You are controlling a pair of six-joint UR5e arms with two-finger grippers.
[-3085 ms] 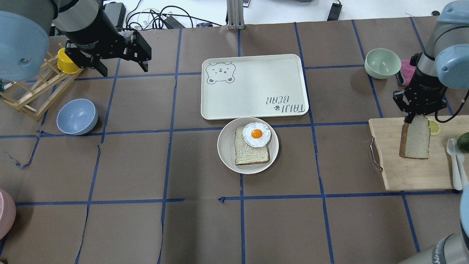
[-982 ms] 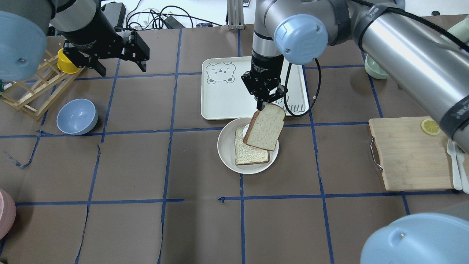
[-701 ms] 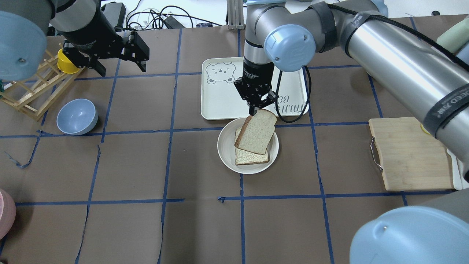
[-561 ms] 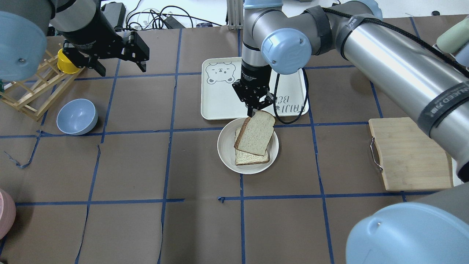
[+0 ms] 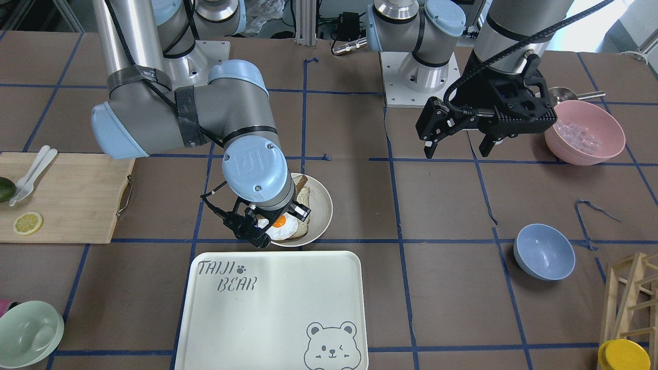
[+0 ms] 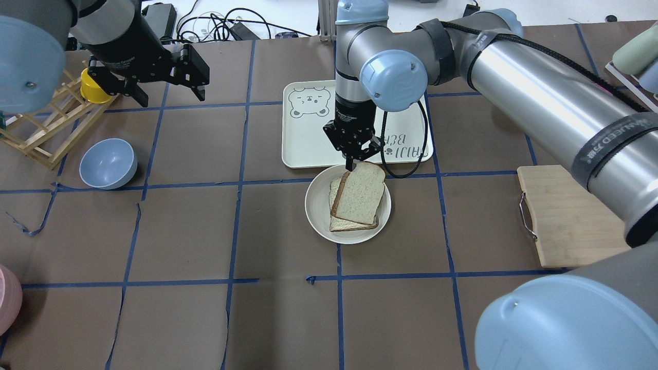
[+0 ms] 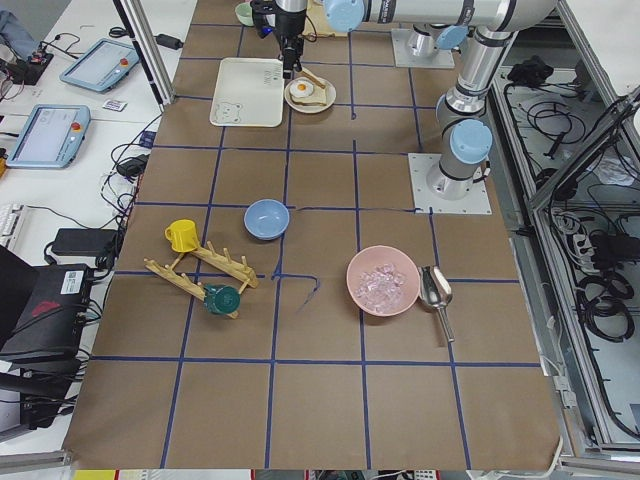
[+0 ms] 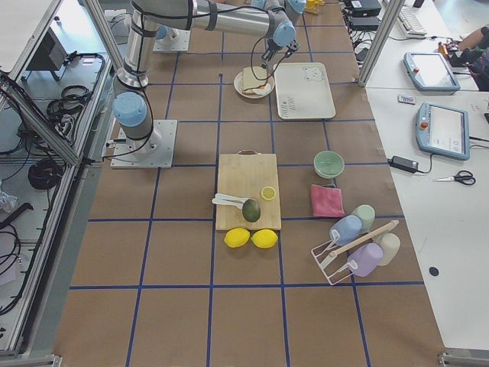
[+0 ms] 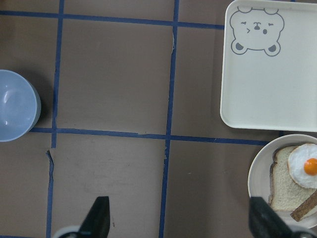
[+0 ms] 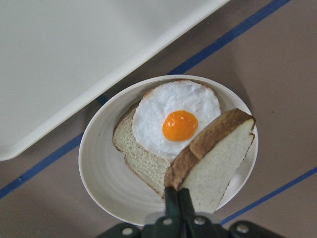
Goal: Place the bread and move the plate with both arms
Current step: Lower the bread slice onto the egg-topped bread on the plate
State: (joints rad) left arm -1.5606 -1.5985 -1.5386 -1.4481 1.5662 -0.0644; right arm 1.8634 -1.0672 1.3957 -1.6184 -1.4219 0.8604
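The round cream plate (image 6: 314, 208) sits just in front of the bear tray. It holds a tan slice (image 6: 339, 222) with a fried egg (image 10: 179, 121) on top. My right gripper (image 6: 351, 164) is shut on one edge of the bread (image 6: 361, 193), a pale slice with a dark brown crust. The bread hangs tilted, low over the egg and the tan slice. In the right wrist view the bread (image 10: 218, 158) covers the egg's near right side above the plate (image 10: 94, 163). My left gripper (image 6: 169, 95) is open and empty, high over the table's far left.
The cream bear tray (image 6: 308, 146) lies just behind the plate. A blue bowl (image 6: 108, 163) and a wooden rack (image 6: 36, 133) with a yellow cup are at the left. A wooden cutting board (image 6: 570, 221) is at the right. A pink bowl (image 5: 583, 131) sits near the left arm.
My right arm carried the bread from the cutting board to over the plate and lowered it toward the egg. The left arm has not moved.
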